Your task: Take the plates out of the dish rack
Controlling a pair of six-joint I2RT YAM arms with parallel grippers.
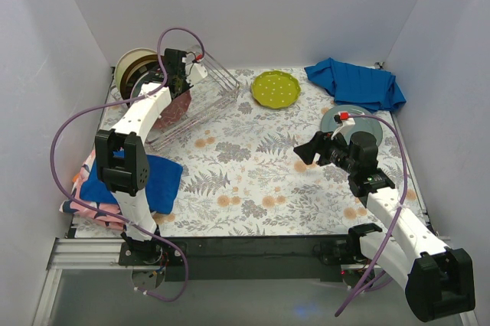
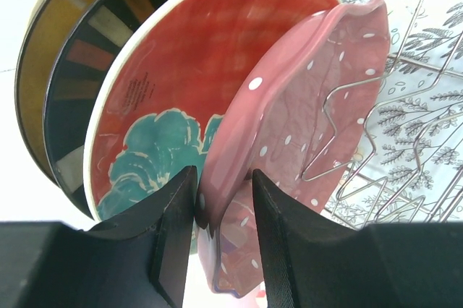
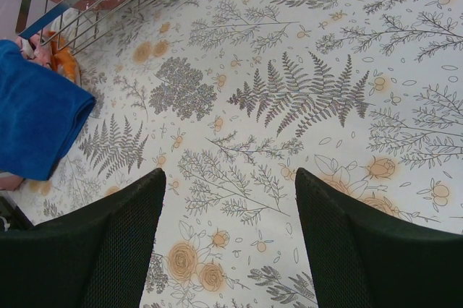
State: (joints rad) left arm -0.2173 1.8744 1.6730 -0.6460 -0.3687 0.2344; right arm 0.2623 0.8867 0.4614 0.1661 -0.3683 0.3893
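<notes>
Dish rack (image 1: 213,101) holding pink plate (image 2: 311,105), floral plate (image 2: 166,84)

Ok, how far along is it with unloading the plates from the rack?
Two look done: the green plate and a grey plate lie on the table. Under way: the left fingers are open around the pink plate, still in the rack. Left: the floral plate, the dark-rimmed plate and a yellowish one behind. The right fingers hang open, empty.
</notes>
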